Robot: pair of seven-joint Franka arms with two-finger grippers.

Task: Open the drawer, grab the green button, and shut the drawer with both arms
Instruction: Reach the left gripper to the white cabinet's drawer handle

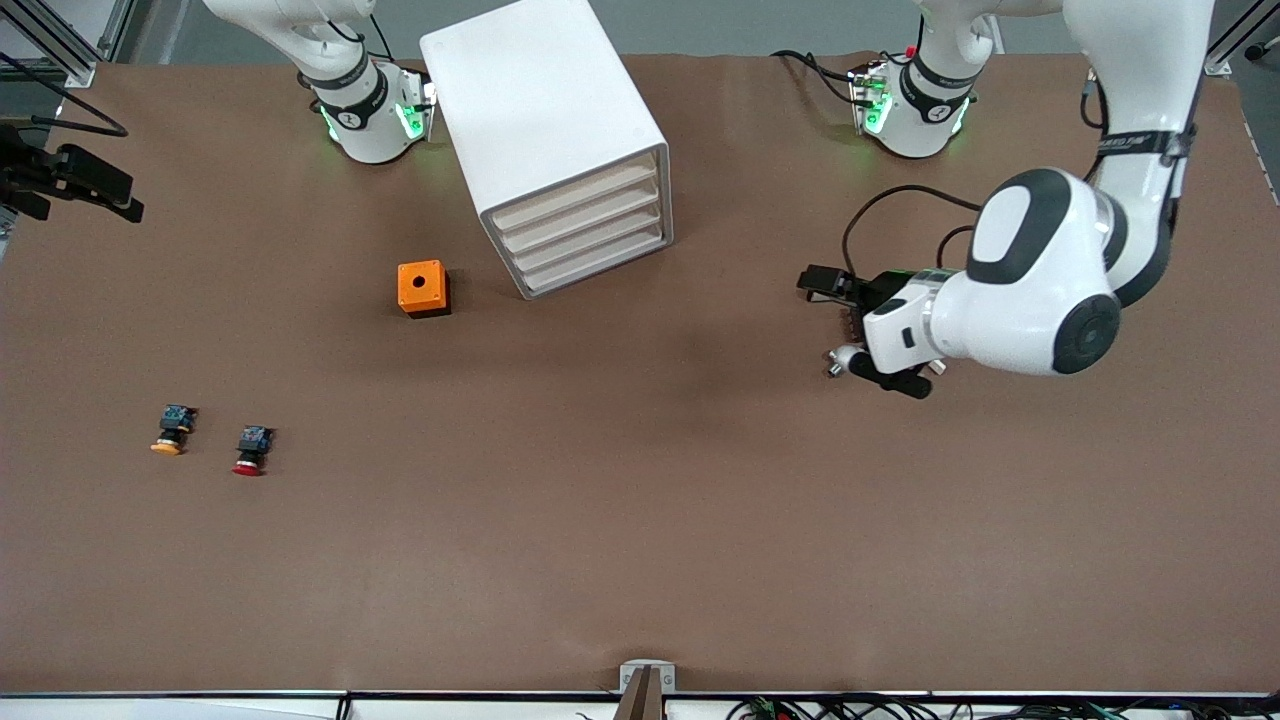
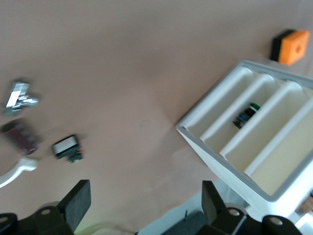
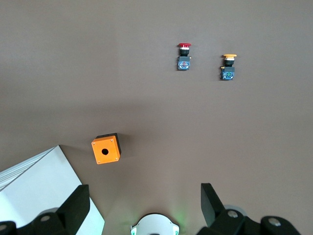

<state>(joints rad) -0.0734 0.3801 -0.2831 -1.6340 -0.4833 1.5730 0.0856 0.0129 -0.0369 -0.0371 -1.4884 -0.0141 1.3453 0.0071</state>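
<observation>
We see the left pincer (image 2: 144,208) released and empty, hanging over the table (image 1: 640,520) toward the left arm's end, its camera facing the front of the cabinet (image 1: 545,120). The green button (image 2: 247,113) lies inside one of the cabinet's compartments (we cannot tell which). The drawer (image 1: 600,268) looks shut in the front view. The right pincer (image 3: 144,208), also released and empty, hangs near the table's left edge in the front view

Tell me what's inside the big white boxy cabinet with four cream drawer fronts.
The left wrist view looks into the white boxy cabinet and shows a tiny green-capped black push button in one of its middle compartments. Nothing else shows there. The cabinet's walls hide the compartments' deeper ends.
</observation>
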